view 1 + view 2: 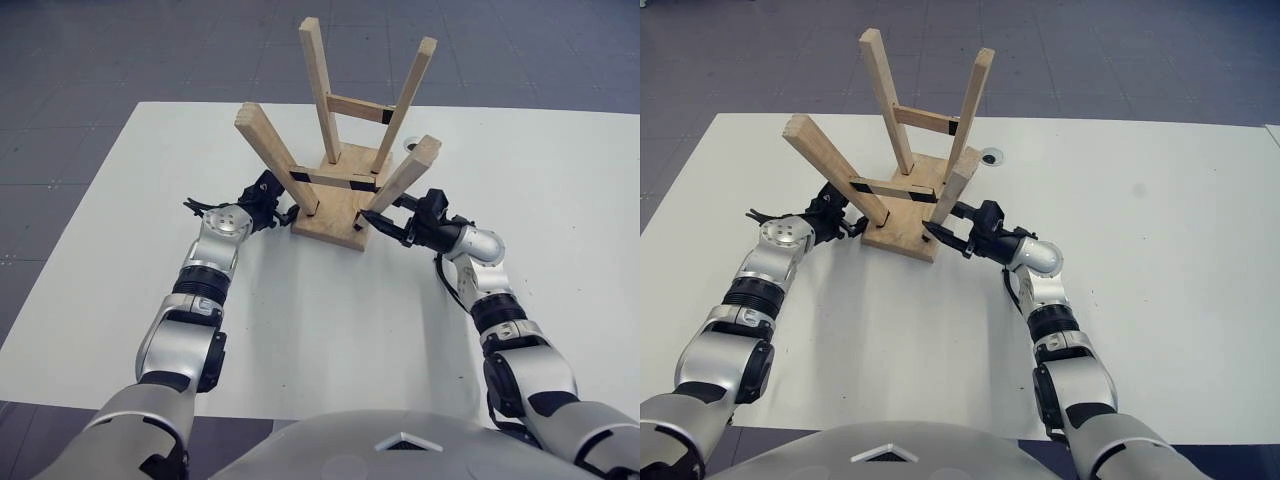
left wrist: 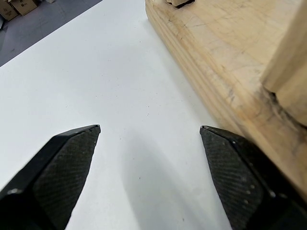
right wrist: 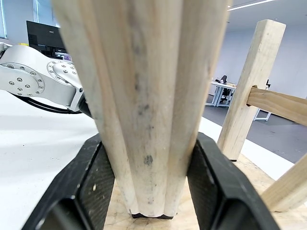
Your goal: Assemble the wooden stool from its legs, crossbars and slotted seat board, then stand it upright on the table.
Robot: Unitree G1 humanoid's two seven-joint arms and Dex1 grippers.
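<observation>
Stool (image 1: pixel 335 215) stands upside down at the middle of the white table (image 1: pixel 120 250).

Left eye view: we find the left gripper (image 1: pixel 285 213) at its 8 o'clock corner and the right gripper (image 1: pixel 375 218) at 4 o'clock.

Left wrist view: the left jaws stand apart, one finger (image 2: pixel 240 177) just beside the seat board (image 2: pixel 216 57).

Right wrist view: the right jaws clamp a leg (image 3: pixel 144 96) near its base.

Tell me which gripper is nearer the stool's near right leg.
Right. The right gripper clamps the near right leg at its base. The left gripper sits open beside the left edge of the seat board, apart from that leg.
</observation>
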